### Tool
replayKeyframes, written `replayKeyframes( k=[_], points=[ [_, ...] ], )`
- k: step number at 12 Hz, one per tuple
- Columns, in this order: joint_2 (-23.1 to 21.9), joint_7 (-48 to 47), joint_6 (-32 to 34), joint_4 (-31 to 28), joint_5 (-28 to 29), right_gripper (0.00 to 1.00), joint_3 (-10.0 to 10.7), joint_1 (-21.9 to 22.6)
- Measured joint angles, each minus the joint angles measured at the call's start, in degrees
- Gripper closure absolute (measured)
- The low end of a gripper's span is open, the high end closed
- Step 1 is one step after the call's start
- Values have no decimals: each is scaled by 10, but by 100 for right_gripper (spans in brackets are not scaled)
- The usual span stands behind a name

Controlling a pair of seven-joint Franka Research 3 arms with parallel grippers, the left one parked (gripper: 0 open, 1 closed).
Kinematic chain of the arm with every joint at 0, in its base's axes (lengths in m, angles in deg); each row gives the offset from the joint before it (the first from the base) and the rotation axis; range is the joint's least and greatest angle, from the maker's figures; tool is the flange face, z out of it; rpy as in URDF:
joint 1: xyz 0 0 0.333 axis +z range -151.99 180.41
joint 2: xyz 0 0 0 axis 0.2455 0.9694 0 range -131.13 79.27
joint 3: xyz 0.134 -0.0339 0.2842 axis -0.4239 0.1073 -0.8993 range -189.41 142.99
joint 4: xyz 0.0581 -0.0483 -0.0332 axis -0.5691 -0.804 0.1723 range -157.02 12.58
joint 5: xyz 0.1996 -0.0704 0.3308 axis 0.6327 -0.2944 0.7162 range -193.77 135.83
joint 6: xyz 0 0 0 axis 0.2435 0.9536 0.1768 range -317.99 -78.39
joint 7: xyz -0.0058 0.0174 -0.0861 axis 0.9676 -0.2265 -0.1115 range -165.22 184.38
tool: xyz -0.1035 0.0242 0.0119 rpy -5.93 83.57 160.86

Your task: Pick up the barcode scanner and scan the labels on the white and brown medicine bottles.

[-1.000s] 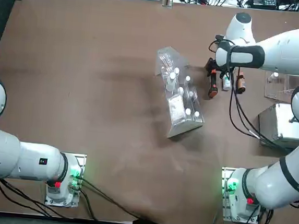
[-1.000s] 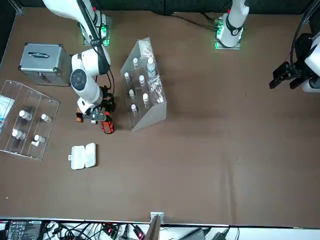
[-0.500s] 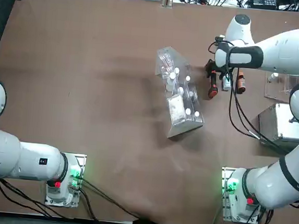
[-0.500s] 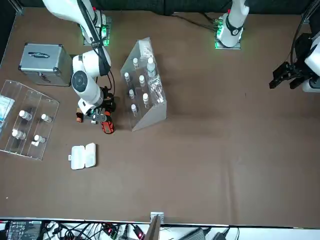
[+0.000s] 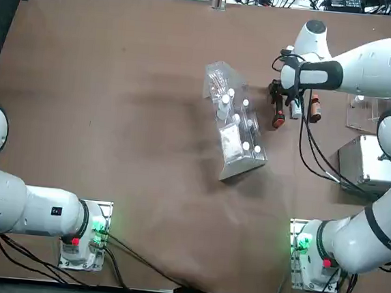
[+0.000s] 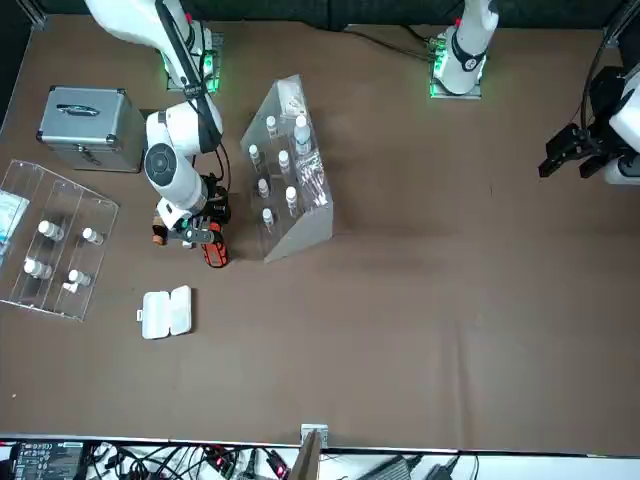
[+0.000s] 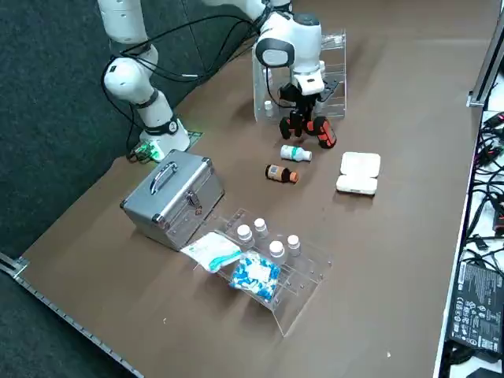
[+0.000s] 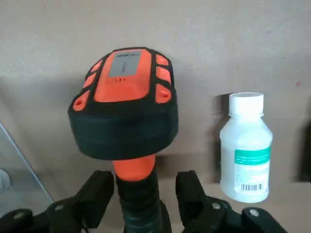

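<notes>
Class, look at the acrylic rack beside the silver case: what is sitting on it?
On the acrylic rack are four white-capped bottles, a white pouch and a bag of blue-and-white pieces. Whatever lies beneath the pouch is covered.

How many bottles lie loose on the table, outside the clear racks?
2: the white bottle, beside the barcode scanner, and the brown bottle, next to the white one. The right gripper is open around the scanner's handle.
</notes>
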Motion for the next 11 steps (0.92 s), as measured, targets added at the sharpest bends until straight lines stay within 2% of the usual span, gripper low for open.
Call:
replayKeyframes(
  k=[2, 3, 4, 6, 7, 9, 11],
  points=[
    [3, 0, -2, 0, 0, 21, 0, 0],
    [5, 0, -3, 0, 0, 28, 0, 0],
    [6, 0, -4, 0, 0, 41, 0, 0],
    [6, 0, -4, 1, 1, 48, 0, 0],
    [6, 0, -4, 1, 1, 57, 0, 1],
    [5, 0, -4, 2, 1, 57, 0, 1],
    [-3, 0, 23, 19, 1, 57, 0, 0]
  ],
)
